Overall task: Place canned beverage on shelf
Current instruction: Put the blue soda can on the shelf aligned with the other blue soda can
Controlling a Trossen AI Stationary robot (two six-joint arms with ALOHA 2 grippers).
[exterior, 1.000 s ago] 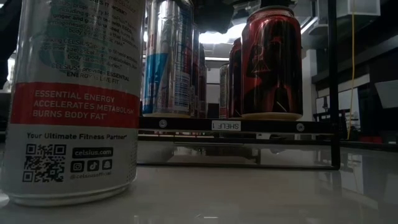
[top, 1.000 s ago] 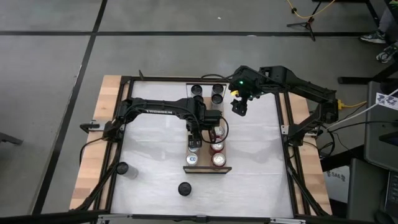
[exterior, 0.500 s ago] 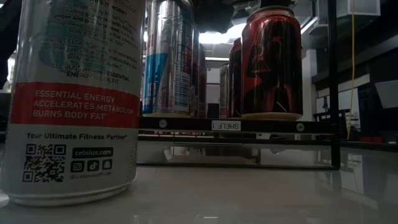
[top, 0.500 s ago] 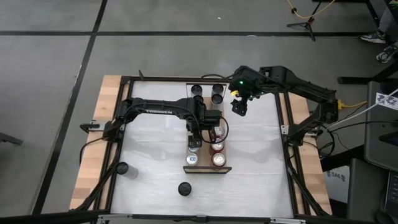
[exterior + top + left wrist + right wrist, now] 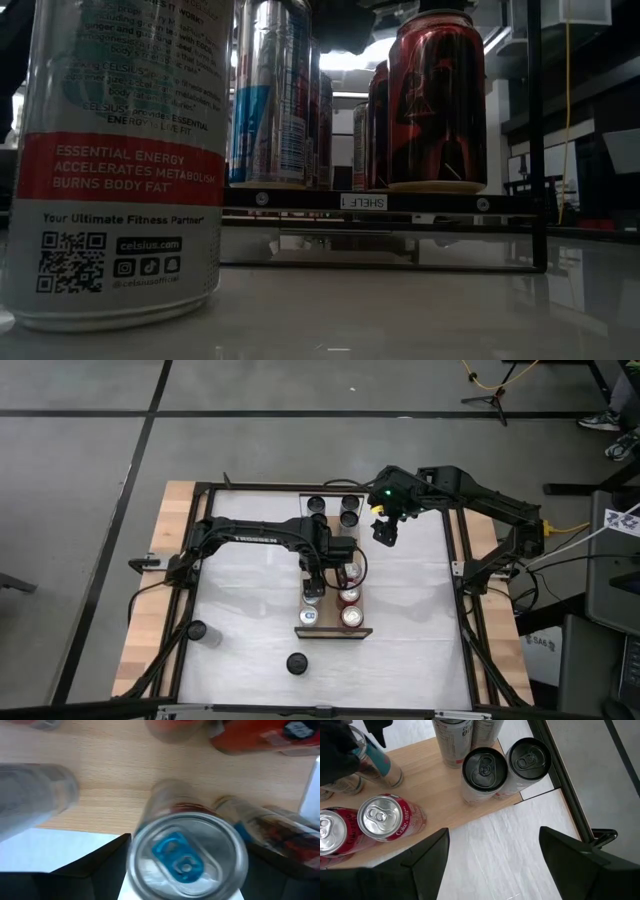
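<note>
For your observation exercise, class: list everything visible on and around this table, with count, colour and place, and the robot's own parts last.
table: one, white top with pale wooden sides, centre.
shelf: one, light-brown plank, lying mid-table.
black-topped cans: four, at the shelf's far end.
red cans: at least two, in the shelf's right row.
blue-tabbed cans: two, silver, in the shelf's left row; one sits under the left pincer.
loose cans: two, dark-topped, on the table at the near left.
left pincer: one, dark, over the shelf's left row.
right pincer: one, dark, open, above the table beside the shelf's far end.
</note>
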